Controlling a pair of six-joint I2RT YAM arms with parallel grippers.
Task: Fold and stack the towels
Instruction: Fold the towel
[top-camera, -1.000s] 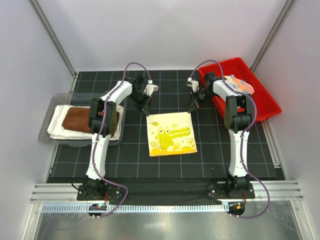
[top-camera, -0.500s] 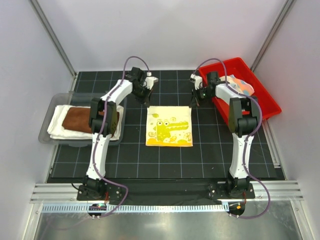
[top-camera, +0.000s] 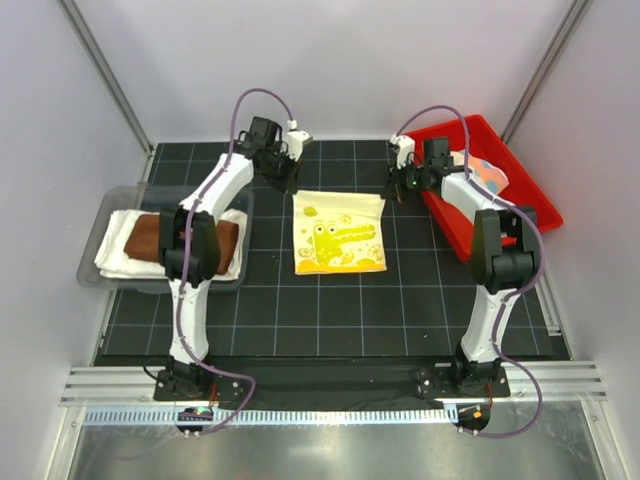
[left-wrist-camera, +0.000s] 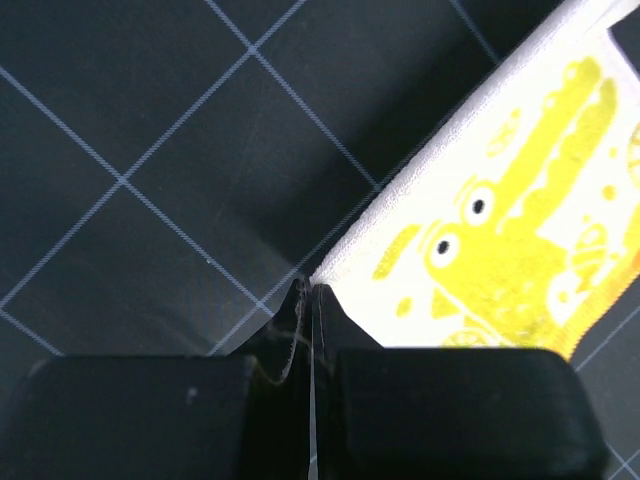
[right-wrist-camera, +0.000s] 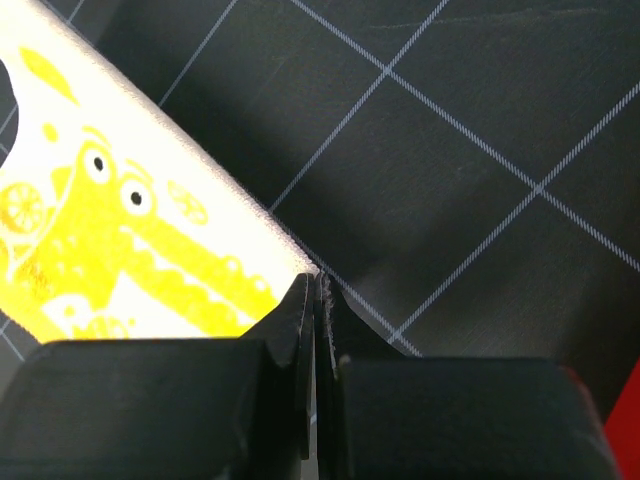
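The yellow towel with the green crocodile (top-camera: 340, 235) lies spread on the black mat, its far edge lifted taut between both grippers. My left gripper (top-camera: 290, 186) is shut on its far left corner, and the pinched corner shows in the left wrist view (left-wrist-camera: 310, 290) with the towel (left-wrist-camera: 500, 240) trailing away. My right gripper (top-camera: 391, 193) is shut on the far right corner (right-wrist-camera: 317, 278), with the towel (right-wrist-camera: 130, 250) to its left. The brown towel (top-camera: 165, 238) lies folded on the cream-white towel (top-camera: 113, 252). The pastel towel (top-camera: 482, 170) lies in the red bin.
A clear plastic bin (top-camera: 92, 272) at the left holds the brown and cream towels. A red bin (top-camera: 530, 215) stands at the back right. The black gridded mat (top-camera: 330, 320) is bare in front of the yellow towel. White walls enclose the cell.
Both grippers moved toward the back of the table, dragging the yellow towel away from the near edge. The towel went from lying flat on the mat to having its far edge lifted off it.
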